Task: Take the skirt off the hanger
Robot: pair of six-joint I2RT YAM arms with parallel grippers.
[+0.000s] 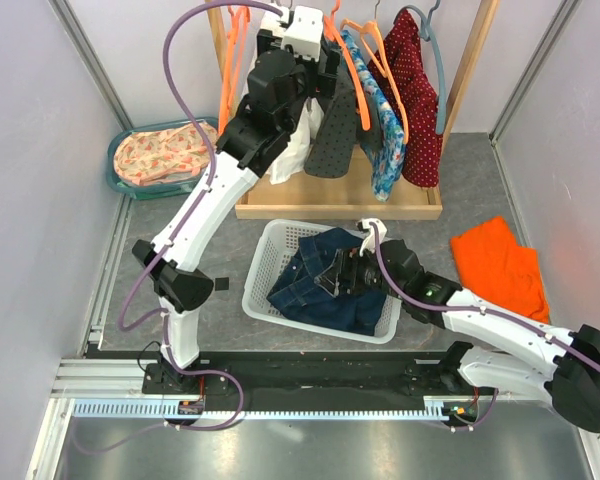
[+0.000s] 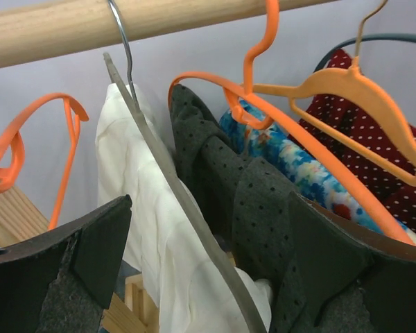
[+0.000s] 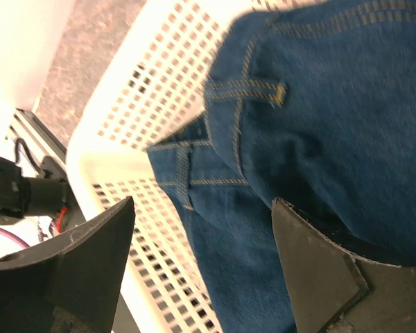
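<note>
left pincer (image 2: 209, 201) wide open, empty, straddling the grey hanger (image 2: 168, 166) on the rail (image 2: 48, 28); right pincer (image 3: 202, 208) open, empty, above the denim skirt (image 3: 319, 125) lying in the white basket (image 3: 145, 90).

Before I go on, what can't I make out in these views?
- Left gripper: in top view, fingertips hidden behind its wrist.
- White garment, grey dotted garment: left wrist view cuts off their lower parts; which is a skirt unclear.
- Denim: cropped by right wrist view; basket rim blurred.
</note>
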